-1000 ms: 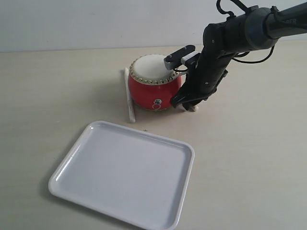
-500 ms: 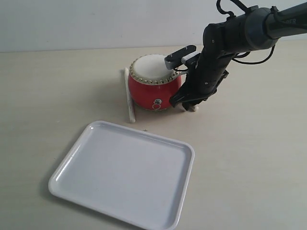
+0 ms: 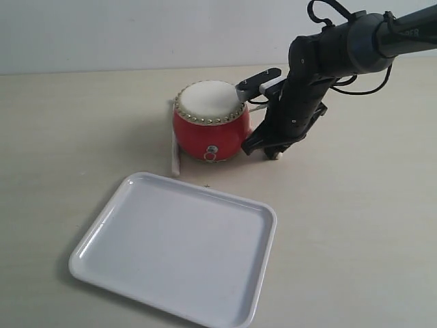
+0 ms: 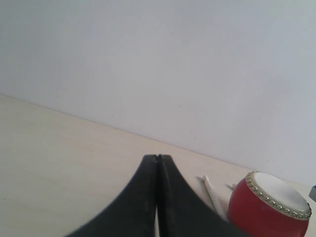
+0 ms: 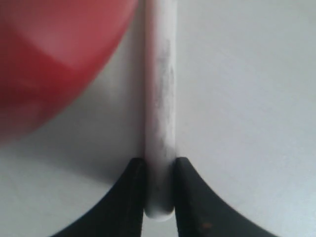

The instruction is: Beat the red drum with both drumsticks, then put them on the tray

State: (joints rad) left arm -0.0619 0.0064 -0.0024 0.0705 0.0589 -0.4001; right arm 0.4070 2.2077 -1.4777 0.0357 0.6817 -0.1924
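Red drum [image 3: 210, 130] has slid left and a bit nearer vs 0.5 s ago. It has taken the loose drumstick [image 3: 175, 162] w/ it, and that stick now peeks out at the drum's near-left foot, mostly tucked against the body. Right gripper [image 3: 268, 146] has barely shifted.

Nearest is the tray [image 3: 225, 205], flat on the table [image 3: 355, 260], nothing on it, its far edge almost touching the loose stick. Beyond it stands the drum, upright, skin up. Just right of the drum the right gripper sits at table level. Its jaws pinch the held drumstick [image 5: 159, 98] close to its butt end, w/ the stick lying flat alongside the drum's wall.

Risks, as I judge them:
- Grip is right at the stick's end, so on the lift the long free part could droop or swivel btw the pads, and the beat would miss the skin.
- Arm is crowding the drum, w/ the wrist bracket overhanging its far-right rim. Any leftward move could shove it again and roll it onto the loose stick, burying that one for the other arm.

Pose: right arm comes in from far right, elbow high, forearm dropping steeply, wrist pointed down. Left gripper [image 4: 157, 165] isn't in the ext. view. Its wrist cam shows it some way off from the drum, jaws pressed together, empty, facing across the table toward it.
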